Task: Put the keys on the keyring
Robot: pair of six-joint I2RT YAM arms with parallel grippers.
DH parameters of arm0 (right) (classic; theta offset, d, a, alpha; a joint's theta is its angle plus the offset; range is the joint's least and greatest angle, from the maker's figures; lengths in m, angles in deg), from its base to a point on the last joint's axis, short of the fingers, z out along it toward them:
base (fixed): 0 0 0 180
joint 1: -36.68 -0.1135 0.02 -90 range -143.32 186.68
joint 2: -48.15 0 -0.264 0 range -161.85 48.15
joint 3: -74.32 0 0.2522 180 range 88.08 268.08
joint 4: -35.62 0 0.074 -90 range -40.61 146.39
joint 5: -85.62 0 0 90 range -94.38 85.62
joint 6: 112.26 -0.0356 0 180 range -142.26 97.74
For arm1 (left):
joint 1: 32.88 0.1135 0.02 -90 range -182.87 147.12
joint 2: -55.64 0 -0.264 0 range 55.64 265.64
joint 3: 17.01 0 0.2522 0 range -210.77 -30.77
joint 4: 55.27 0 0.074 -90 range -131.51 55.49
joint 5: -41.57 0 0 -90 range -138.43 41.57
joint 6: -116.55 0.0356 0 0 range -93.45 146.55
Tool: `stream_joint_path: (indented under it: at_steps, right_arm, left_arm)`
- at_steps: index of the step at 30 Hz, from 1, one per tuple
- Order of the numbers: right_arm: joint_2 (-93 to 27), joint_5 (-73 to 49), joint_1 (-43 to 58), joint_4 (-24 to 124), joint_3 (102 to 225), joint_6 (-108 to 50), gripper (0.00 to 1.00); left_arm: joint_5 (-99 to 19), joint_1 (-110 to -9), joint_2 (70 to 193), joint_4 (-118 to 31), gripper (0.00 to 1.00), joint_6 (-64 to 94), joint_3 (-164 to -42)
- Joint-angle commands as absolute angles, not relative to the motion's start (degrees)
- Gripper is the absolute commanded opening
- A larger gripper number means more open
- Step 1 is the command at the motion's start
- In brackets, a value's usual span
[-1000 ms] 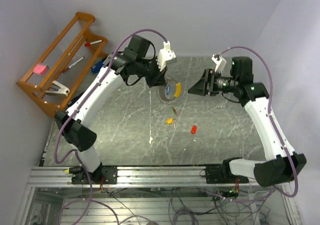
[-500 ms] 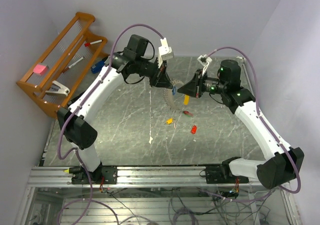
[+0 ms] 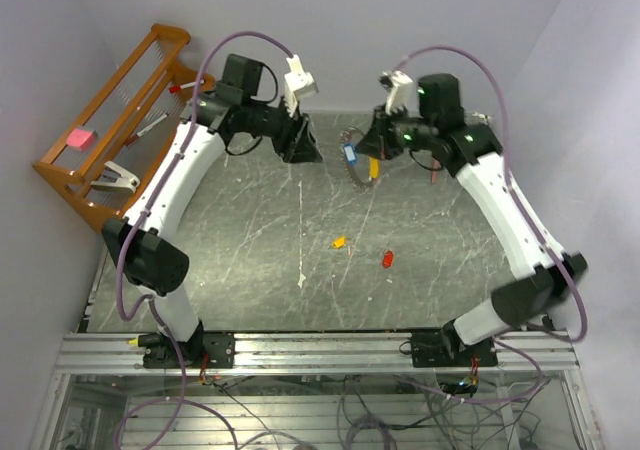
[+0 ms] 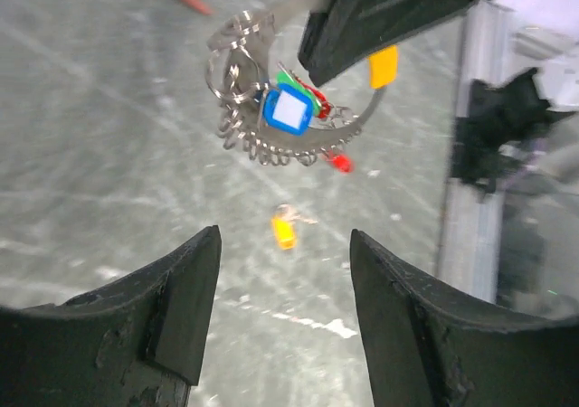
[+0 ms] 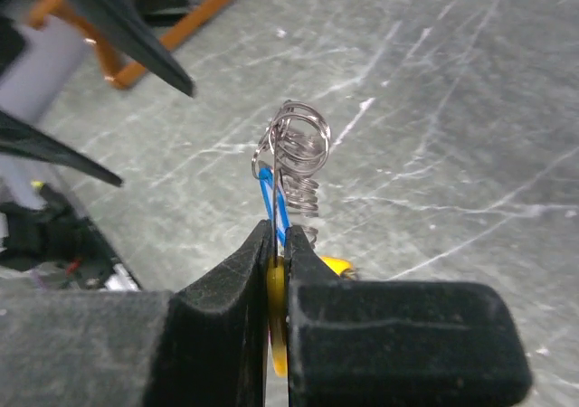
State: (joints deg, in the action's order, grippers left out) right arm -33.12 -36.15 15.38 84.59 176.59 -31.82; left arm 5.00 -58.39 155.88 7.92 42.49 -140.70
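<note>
Silvery keyring (image 5: 294, 167), pinched in the right gripper (image 5: 279, 244), hangs above the far side of the table (image 3: 250, 260). The left wrist view shows its blue key (image 4: 288, 110). The left gripper (image 4: 285, 244), spread and empty, has backed off the ring since half a second ago. An orange-yellow key (image 3: 339, 241) lies loose on the table.

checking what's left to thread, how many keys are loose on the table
2: an orange-yellow key mid-table, a red key just right of it. Others hang on the keyring; more may be hidden.
</note>
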Motion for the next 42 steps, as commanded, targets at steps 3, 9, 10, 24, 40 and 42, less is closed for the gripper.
stream_joint_path:
  at_steps: [3,9,10,24,40,42]
  right_arm:
    - [-48.00,-12.61,5.60,116.64,196.11,-29.64,0.00]
    - [-56.67,10.12,-1.18,125.10,204.87,-34.75,0.00]
    - [-58.01,15.44,-2.34,126.61,206.27,-35.29,0.00]
    - [-62.80,6.65,3.41,110.87,195.96,-29.08,0.00]
    - [-78.45,-21.50,17.69,90.71,200.24,-38.10,0.00]
    - [-77.47,-19.86,19.33,89.01,196.48,-39.86,0.00]
  left_arm:
    - [-8.86,-53.82,152.26,13.26,0.69,49.78,-144.78]
    - [-16.64,-52.56,149.33,9.74,0.68,46.07,-143.99]
    - [-17.90,-52.49,149.26,9.65,0.68,45.54,-144.24]
    - [-22.24,-50.50,146.29,7.01,0.69,41.02,-140.36]
    - [-20.88,-47.90,145.95,5.23,0.71,38.84,-137.07]
    - [-20.78,-47.90,145.99,5.43,0.71,38.89,-137.16]
